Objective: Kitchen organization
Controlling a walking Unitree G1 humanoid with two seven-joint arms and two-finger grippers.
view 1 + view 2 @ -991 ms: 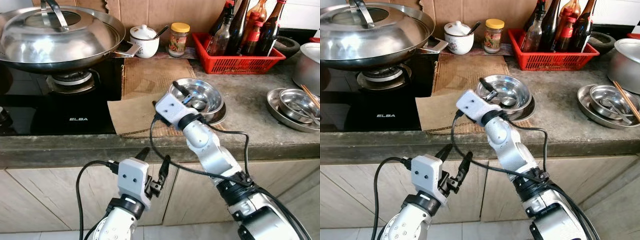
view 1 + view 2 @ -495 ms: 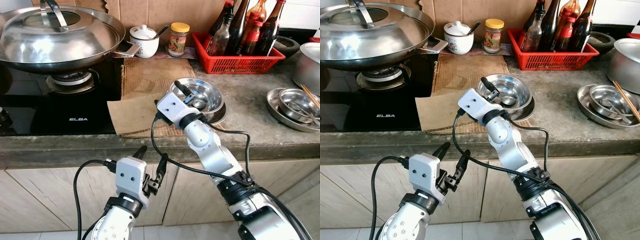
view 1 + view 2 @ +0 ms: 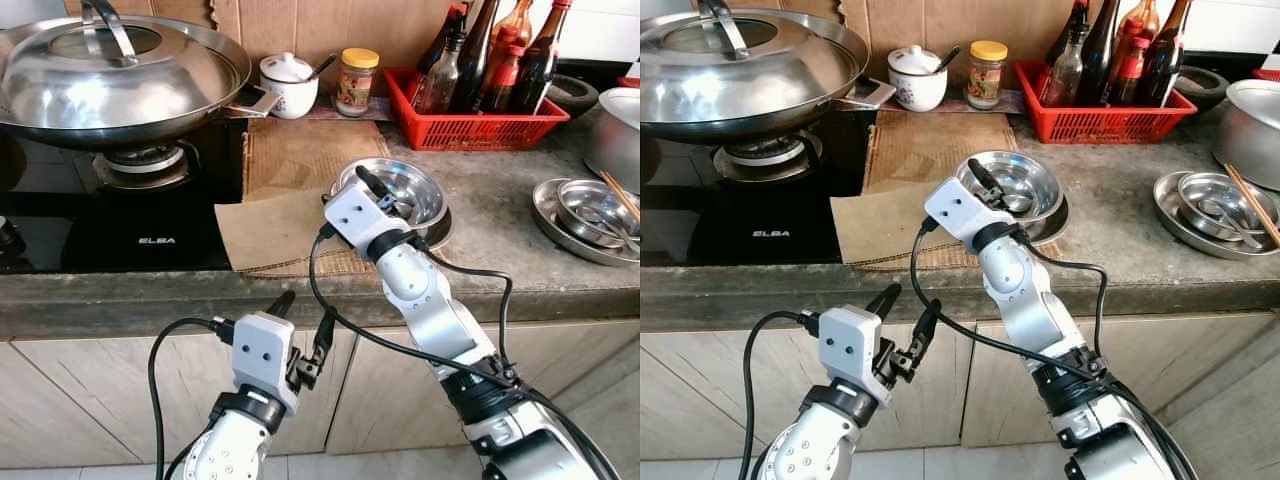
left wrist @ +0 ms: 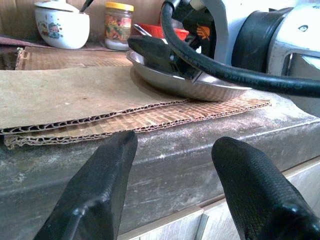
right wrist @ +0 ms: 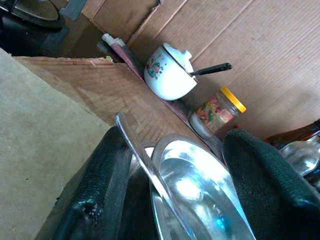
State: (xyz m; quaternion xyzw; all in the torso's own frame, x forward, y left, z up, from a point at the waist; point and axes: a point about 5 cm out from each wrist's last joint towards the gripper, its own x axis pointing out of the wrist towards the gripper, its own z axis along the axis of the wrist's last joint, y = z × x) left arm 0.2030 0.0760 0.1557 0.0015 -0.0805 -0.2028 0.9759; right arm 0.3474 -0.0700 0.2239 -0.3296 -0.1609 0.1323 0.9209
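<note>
The right gripper point(image 3: 388, 197) is reaching over the near rim of the round shiny steel bowl point(image 3: 405, 190), and its two long black fingers point(image 5: 102, 187) are spread apart, with one finger outside the rim and one over the inside, so the thin edge is sitting between them and nothing is being pinched yet. The bowl is resting on a flat steel plate point(image 3: 1058, 222) on the grey stone counter point(image 3: 490, 215), and a small steel spoon point(image 3: 1015, 203) is lying inside the bowl. Just beside the bowl, on the stove side, flat brown cardboard sheets point(image 3: 290, 190) are covering the counter. Behind the bowl a red plastic basket of dark bottles point(image 3: 470, 110), a yellow-lidded glass jar point(image 3: 357, 79) and a white round pot with a lid point(image 3: 288, 82) are standing by the wall. Far to the stove side of the bowl a big steel wok with a lid point(image 3: 110, 75) is sitting on the burner. The left gripper point(image 3: 302, 330) is held level just off the counter edge, at about counter-top height, in front of the bowl, with its fingers point(image 4: 92, 200) spread wide and empty. The bowl looks light, hard and slippery, so I think the rim is the best place to pinch, and the loose spoon may slide and rattle if the bowl is tipped.
</note>
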